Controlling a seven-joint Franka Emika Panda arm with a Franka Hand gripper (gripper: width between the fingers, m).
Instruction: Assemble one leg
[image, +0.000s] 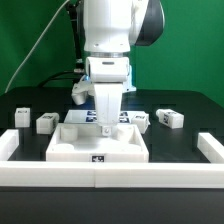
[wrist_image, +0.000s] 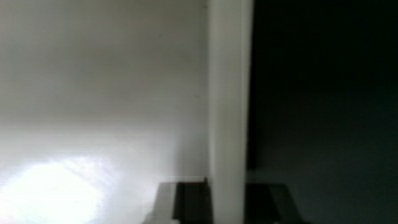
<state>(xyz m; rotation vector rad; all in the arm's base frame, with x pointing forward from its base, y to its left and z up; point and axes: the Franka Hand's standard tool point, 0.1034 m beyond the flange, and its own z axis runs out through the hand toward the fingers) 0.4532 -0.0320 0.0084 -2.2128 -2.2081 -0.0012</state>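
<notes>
Arm is down at centre, gripper (image: 107, 120) planted over the back part of the tray (image: 70, 148), and the fingers are pinched nearly shut, a fingertip showing below the white casing. The edges are tight: the tray's raised back rim is between the fingers, and a white rail (image: 110, 178) runs along the front of the black table (image: 185, 100), turning up at both ends. There is open table on either side of the tray. On the exterior view's left sits the left leg (image: 22, 115), with the second leg (image: 46, 122) just beside it, nearer the tray; both are apart from the rim. On the exterior view's right the right leg (image: 170, 118) lies on bare table, with another leg nearer the tray. All four are small white blocks with dark marker tags on a face, none in the gripper's reach. The wrist view is a blur: a pale surface (wrist_image: 89, 100), a straight white edge (wrist_image: 228, 90), darkness beyond it.
</notes>
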